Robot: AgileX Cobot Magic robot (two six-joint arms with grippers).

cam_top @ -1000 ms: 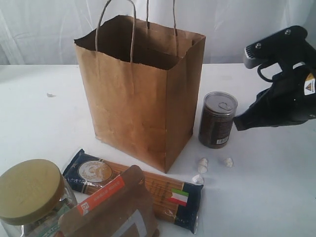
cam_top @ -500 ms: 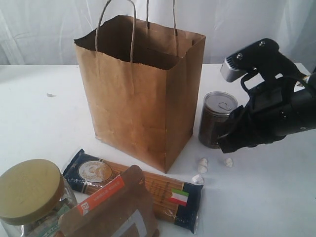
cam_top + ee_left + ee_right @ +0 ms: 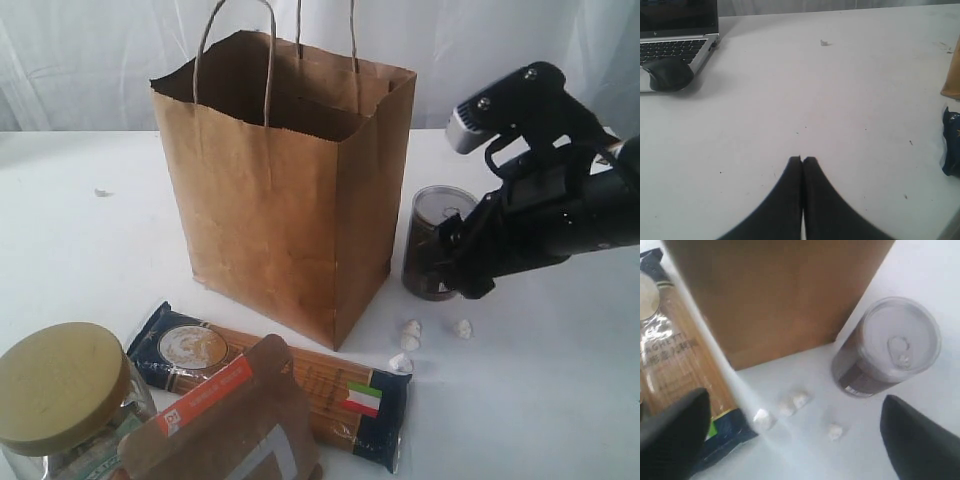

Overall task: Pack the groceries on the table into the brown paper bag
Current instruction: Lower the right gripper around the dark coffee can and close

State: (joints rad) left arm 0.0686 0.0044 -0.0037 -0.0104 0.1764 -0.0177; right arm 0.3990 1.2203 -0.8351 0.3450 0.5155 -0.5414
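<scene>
The brown paper bag (image 3: 290,200) stands upright and open-topped in the middle of the table (image 3: 80,240). To its right stands the dark pull-tab can (image 3: 428,225), partly covered by my right gripper (image 3: 458,262). That gripper is open wide, close beside the can and holding nothing. In the right wrist view the can (image 3: 890,347) lies just beyond the spread right gripper (image 3: 790,407), next to the bag (image 3: 790,290). The spaghetti pack (image 3: 300,385), the orange-labelled pouch (image 3: 230,425) and the gold-lidded jar (image 3: 65,400) sit in front of the bag. My left gripper (image 3: 802,159) is shut and empty over bare table.
Several small white lumps (image 3: 410,332) lie on the table between the can and the spaghetti pack. A laptop (image 3: 675,40) and a black mouse (image 3: 667,72) sit at the far corner in the left wrist view. A white curtain hangs behind the table.
My right arm has swung left, from just right of the can to right against it, and its jaws have spread wide. Nothing else has moved.
</scene>
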